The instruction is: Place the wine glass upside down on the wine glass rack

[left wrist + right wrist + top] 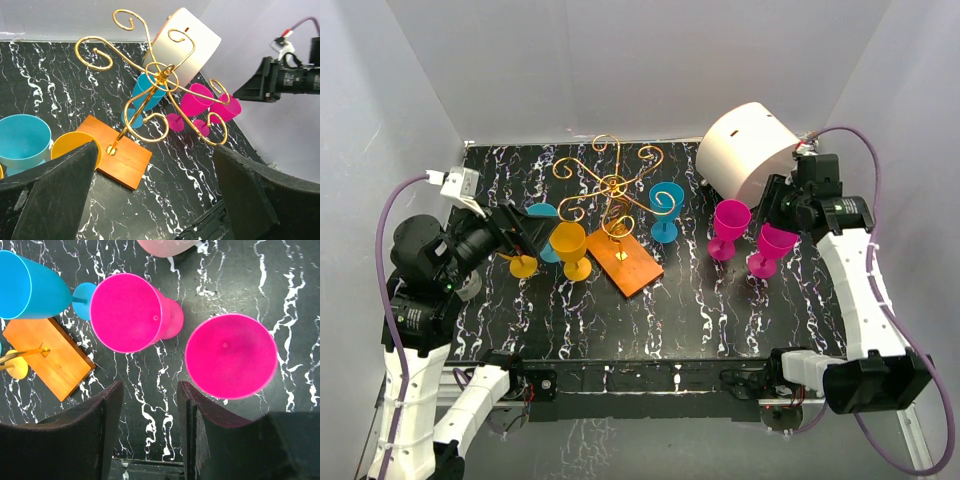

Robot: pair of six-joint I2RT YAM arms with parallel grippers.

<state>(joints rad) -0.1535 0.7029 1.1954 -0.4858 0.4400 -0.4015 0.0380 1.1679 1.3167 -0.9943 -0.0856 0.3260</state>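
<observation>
Nothing hung yet: the rack (613,186) stands bare mid-table and every glass is upright on the table (720,320), so grasp, flip and hang are all left. Right gripper (150,385) hovers over a pink glass (230,355), fingers apart, holding nothing. Left gripper (155,150) sits high above and beside a yellow glass (569,243), spread wide, empty, facing the rack.

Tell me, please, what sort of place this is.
Probably a robotics lab test cell: plain white walls box in a black marbled table, and cabled arms stand over bright wine glasses.
</observation>
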